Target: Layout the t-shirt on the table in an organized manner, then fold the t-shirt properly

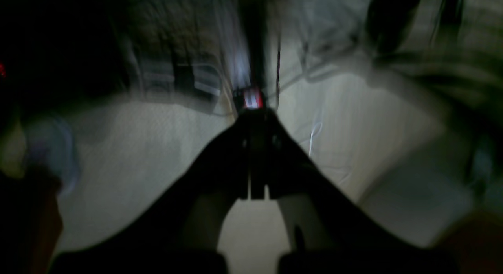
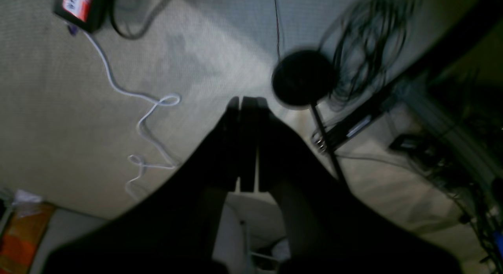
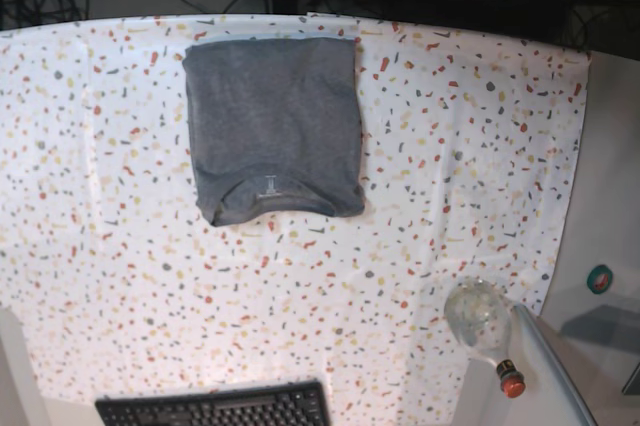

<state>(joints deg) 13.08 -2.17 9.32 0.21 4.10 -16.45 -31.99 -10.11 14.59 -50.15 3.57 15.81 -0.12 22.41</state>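
Note:
The heather-grey t-shirt (image 3: 272, 126) lies folded into a neat rectangle on the speckled table (image 3: 450, 146), toward its far side. The neckline and its small pale label face the near edge. Neither arm shows in the base view. In the left wrist view, which is dark and blurred, my left gripper (image 1: 253, 113) is shut on nothing and points at pale floor. In the right wrist view my right gripper (image 2: 247, 102) is also shut and empty, above carpet. Neither wrist view shows the t-shirt or the table.
A black keyboard (image 3: 215, 408) lies at the table's near edge. A clear bottle with a red cap (image 3: 485, 326) lies at the near right corner. On the carpet are a white cable (image 2: 145, 116), a black round base (image 2: 302, 78) and dark cable bundles (image 2: 365, 38).

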